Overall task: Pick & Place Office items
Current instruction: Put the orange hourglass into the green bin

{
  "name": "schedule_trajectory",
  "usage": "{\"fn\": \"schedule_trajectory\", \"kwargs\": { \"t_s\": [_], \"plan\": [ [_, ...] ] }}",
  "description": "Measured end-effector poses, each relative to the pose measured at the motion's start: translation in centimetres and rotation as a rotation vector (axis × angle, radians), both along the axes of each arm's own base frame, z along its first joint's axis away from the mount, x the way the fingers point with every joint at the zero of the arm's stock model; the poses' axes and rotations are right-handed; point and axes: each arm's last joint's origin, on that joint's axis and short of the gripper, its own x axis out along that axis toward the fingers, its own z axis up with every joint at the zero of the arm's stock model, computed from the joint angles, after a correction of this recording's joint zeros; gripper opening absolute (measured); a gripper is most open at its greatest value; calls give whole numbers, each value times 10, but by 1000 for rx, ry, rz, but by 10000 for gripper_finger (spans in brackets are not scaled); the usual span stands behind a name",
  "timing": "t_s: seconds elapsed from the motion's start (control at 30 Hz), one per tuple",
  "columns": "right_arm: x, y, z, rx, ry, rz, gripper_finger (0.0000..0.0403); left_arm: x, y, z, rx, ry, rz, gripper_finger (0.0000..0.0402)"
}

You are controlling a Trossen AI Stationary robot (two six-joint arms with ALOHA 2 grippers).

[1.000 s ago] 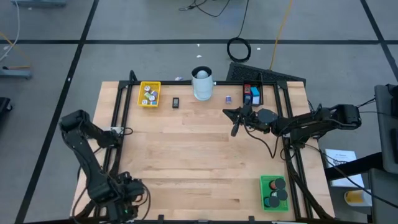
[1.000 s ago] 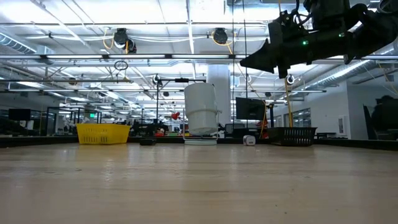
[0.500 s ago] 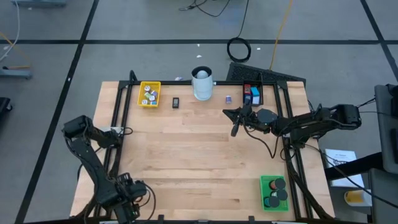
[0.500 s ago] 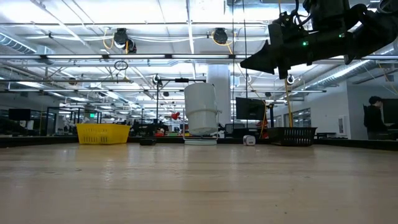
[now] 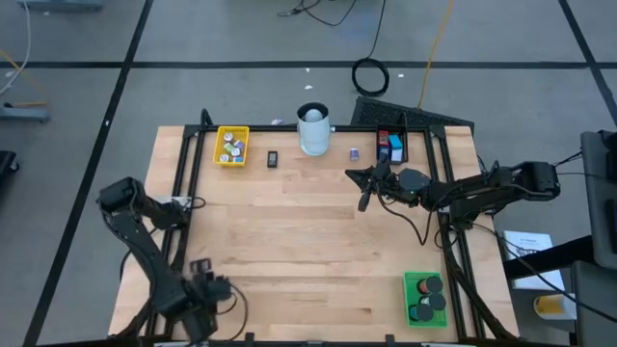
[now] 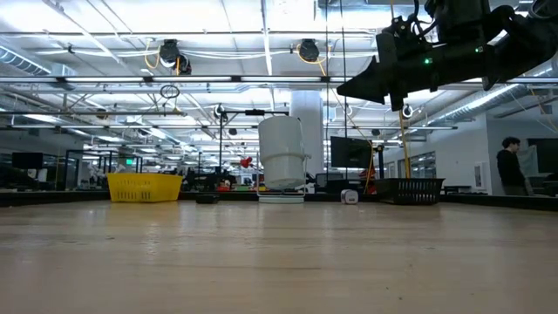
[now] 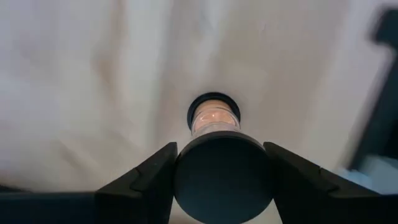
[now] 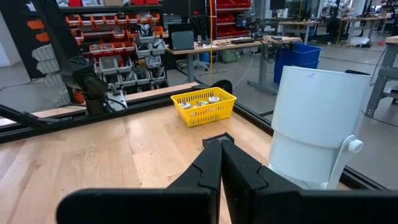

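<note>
Clamping a clear jar by its black lid, the left gripper (image 7: 217, 168) holds something light, stiff, probably slippery.

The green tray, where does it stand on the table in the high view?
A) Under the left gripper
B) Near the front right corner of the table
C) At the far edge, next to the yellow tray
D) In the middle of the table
B: in the high view the green tray sits by the table's front right corner, with black-lidded jars in it, far from the yellow tray at the far edge.
</note>
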Motion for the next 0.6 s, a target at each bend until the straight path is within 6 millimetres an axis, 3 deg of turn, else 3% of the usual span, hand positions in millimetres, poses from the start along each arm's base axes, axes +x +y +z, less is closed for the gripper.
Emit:
{"fn": "schedule_trajectory", "kwargs": {
  "t_s": [0.17, 0.37, 0.47, 0.6],
  "plan": [
    [0, 0, 0, 7, -3, 0, 2, 37, 40, 14, 97, -92, -173, 215],
    [0, 0, 0, 3, -2, -1, 2, 116, 111, 14, 33, -200, -338, 215],
    [0, 0, 0, 0, -1, 0, 2, 146, 143, 9, -27, -272, -380, 215],
    [0, 0, 0, -16, 7, 0, 2, 174, 168, 11, -1, -298, -414, 215]
  ]
}}
